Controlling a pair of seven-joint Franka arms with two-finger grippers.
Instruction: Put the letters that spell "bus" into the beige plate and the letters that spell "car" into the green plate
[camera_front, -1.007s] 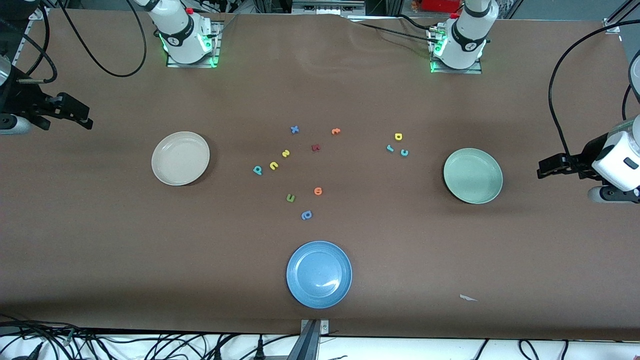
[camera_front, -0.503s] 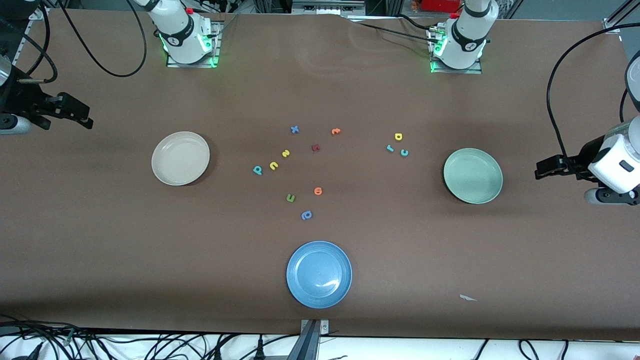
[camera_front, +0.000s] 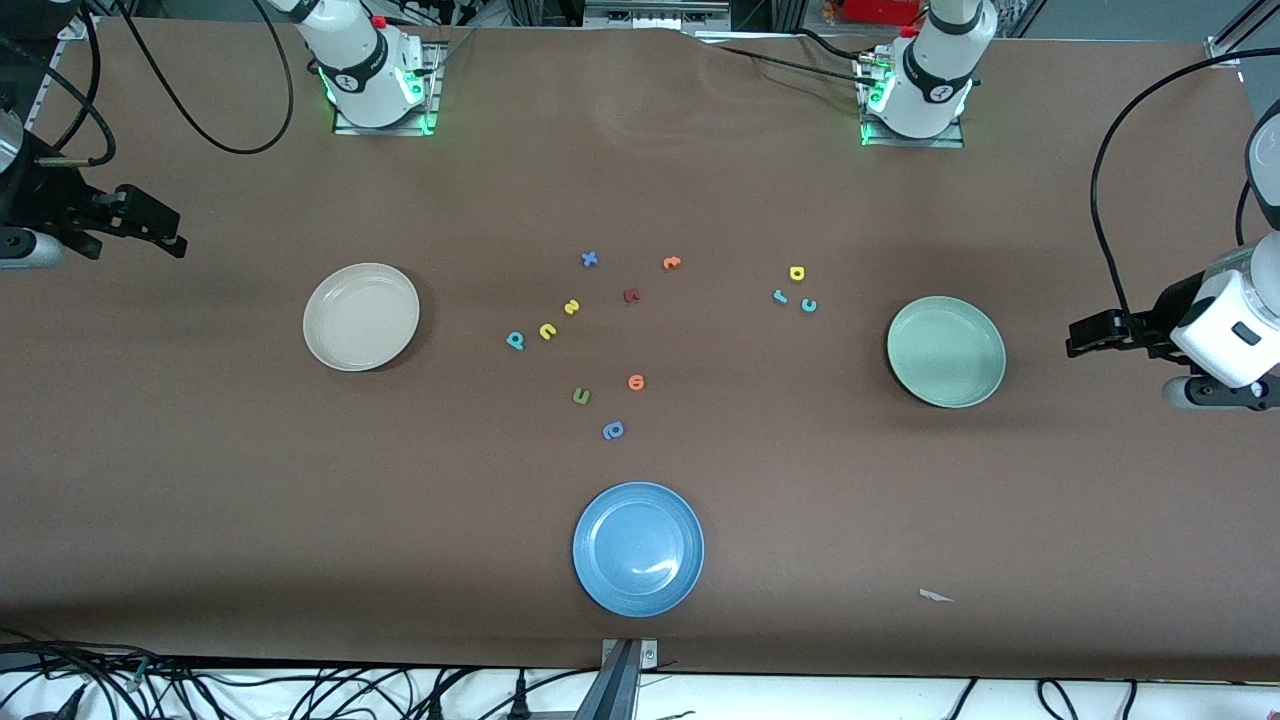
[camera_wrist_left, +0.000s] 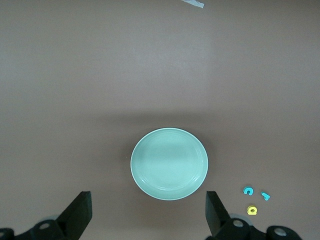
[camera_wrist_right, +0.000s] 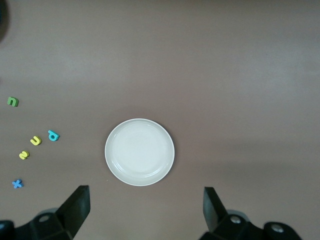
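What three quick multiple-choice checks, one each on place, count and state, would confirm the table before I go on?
1. Where do the teal "c", teal "r" and yellow "a" lie?
A. In the blue plate
B. On the table beside the green plate
C. In the beige plate

2. How many plates are on the table?
A. Two
B. Three
C. Four

3. What is the state of the left hand and the right hand?
A. Both open, holding nothing
B. Left shut on a letter
C. Right shut on a plate

Answers:
1 B: the three letters sit on bare table, apart from the green plate's rim.
2 B: the front view shows beige, green and blue plates.
3 A: each wrist view shows spread fingers with nothing between them.
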